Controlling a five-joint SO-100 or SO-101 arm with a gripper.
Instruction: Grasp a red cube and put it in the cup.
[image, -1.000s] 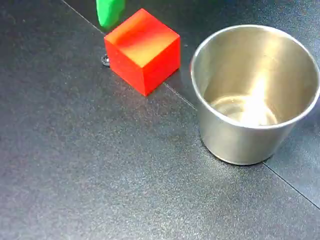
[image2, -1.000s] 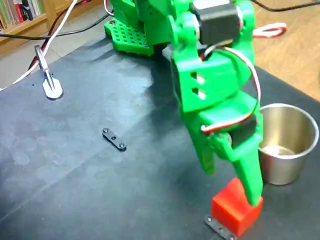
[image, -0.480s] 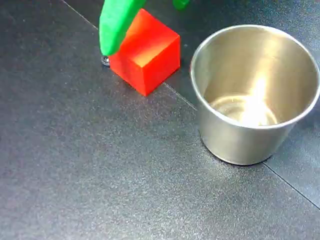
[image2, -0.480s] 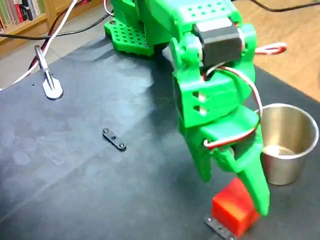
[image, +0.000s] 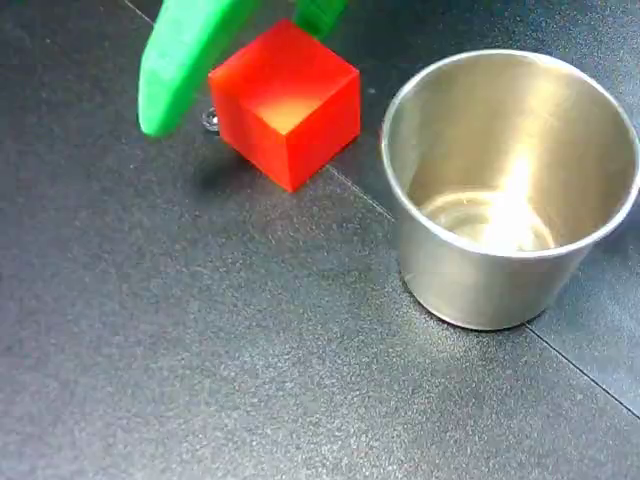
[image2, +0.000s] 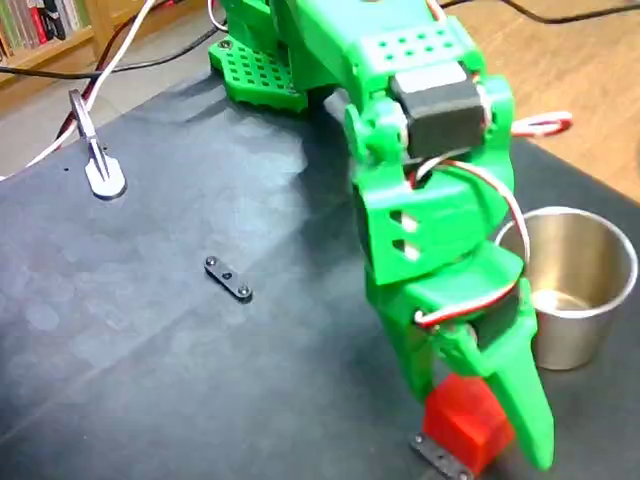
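The red cube (image: 285, 100) rests on the dark table, left of the steel cup (image: 510, 190), which stands upright and empty. My green gripper (image: 235, 78) comes down from the top edge and is open. One finger (image: 170, 70) hangs left of the cube and apart from it; the other finger (image: 320, 14) shows just behind its top corner. In the other fixed view the gripper (image2: 482, 425) straddles the cube (image2: 462, 432), the long finger (image2: 528, 400) in front of it, and the cup (image2: 575, 290) stands to the right behind.
A small black bar with holes (image2: 228, 278) lies mid-table, and another bar (image2: 440, 456) lies by the cube's base. A metal clip on a white foot (image2: 98, 165) stands at the far left. The arm's green base (image2: 260, 70) is at the back. A seam (image: 580, 372) crosses the mat.
The gripper has come lower over the cube and opened wider; the left finger has swung out to the left, away from the cube's face. Cube and cup have stayed put.
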